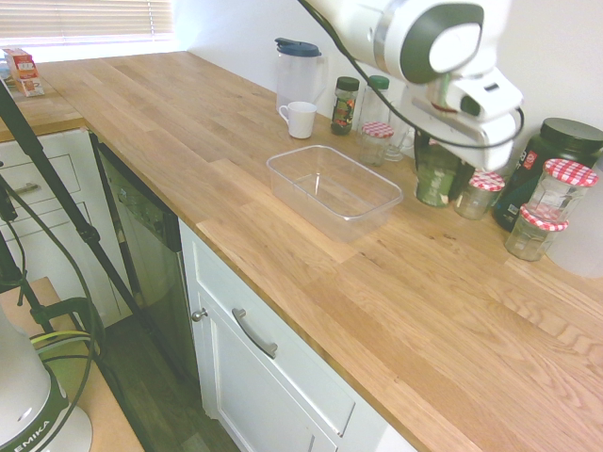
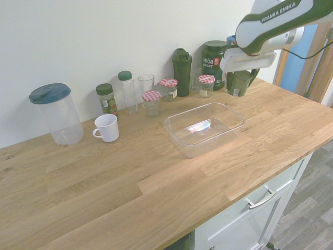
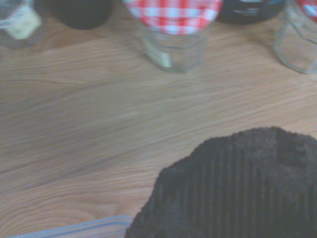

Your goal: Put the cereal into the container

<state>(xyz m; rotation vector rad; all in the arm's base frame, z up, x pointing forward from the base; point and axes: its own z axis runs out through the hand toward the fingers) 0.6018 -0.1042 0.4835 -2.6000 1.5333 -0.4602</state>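
Observation:
The cereal (image 1: 435, 179) (image 2: 239, 83) is a squat dark green cup with a light label, held in the air above the counter, in front of the jars. My gripper (image 1: 441, 149) (image 2: 242, 72) comes down on it from above and is shut on its lid. The cup hangs clear of the wood. Its dark ribbed lid (image 3: 237, 188) fills the lower right of the wrist view. The container (image 1: 330, 184) (image 2: 203, 127), a shallow clear tub, stands empty nearer the counter's front, a short way from the cup. Only its rim (image 3: 74, 229) shows in the wrist view.
Glass jars with red-checked lids (image 1: 482, 193) (image 1: 561, 188) (image 2: 206, 84) stand behind the cup. A black tub (image 1: 556, 151) (image 2: 214, 62) is behind it, and a dark shaker (image 2: 182, 65) is along the wall. Further along are a white mug (image 2: 106, 127) and a pitcher (image 2: 56, 112).

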